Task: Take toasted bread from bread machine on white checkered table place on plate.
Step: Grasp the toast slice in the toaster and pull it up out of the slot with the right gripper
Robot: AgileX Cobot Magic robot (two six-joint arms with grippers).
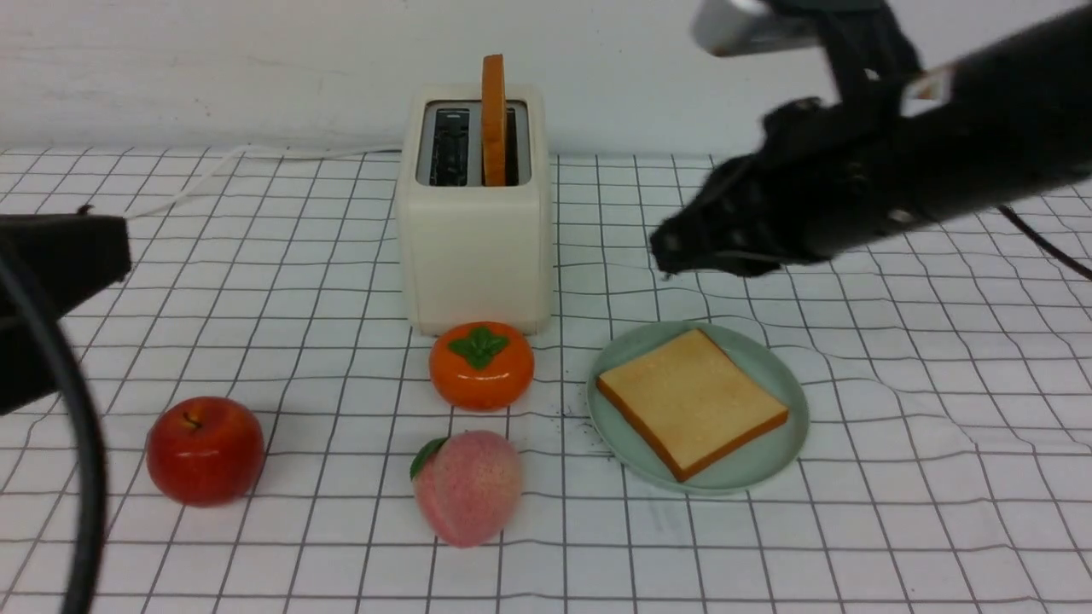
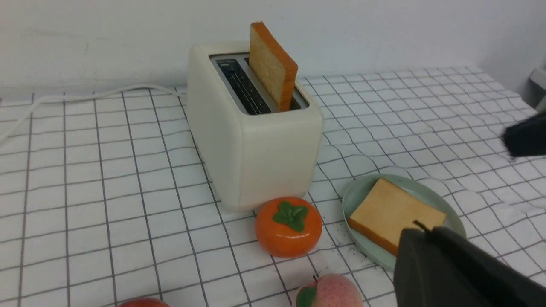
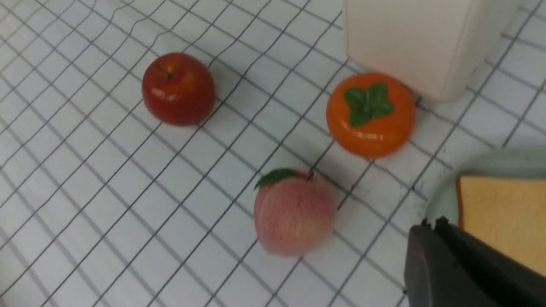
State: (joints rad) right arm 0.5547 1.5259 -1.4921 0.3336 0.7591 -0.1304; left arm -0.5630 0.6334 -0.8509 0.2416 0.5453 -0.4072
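Observation:
The cream-white bread machine [image 1: 473, 230] stands at the back middle of the white checkered table [image 1: 896, 477]. One toasted bread slice [image 1: 493, 119] stands upright in its right slot; the left slot is empty. It also shows in the left wrist view [image 2: 273, 64]. The other slice [image 1: 691, 401] lies flat on the mint-green plate [image 1: 772, 460], front right of the machine. My right gripper [image 1: 670, 251] hangs shut and empty above the table just behind the plate. My left gripper [image 1: 119, 247] is shut and empty at the far left, away from the machine.
An orange persimmon [image 1: 481, 365] touches the machine's front. A pink peach [image 1: 467, 486] lies in front of it, and a red apple [image 1: 205, 450] at front left. The white cord [image 1: 256, 155] runs left from the machine along the back wall.

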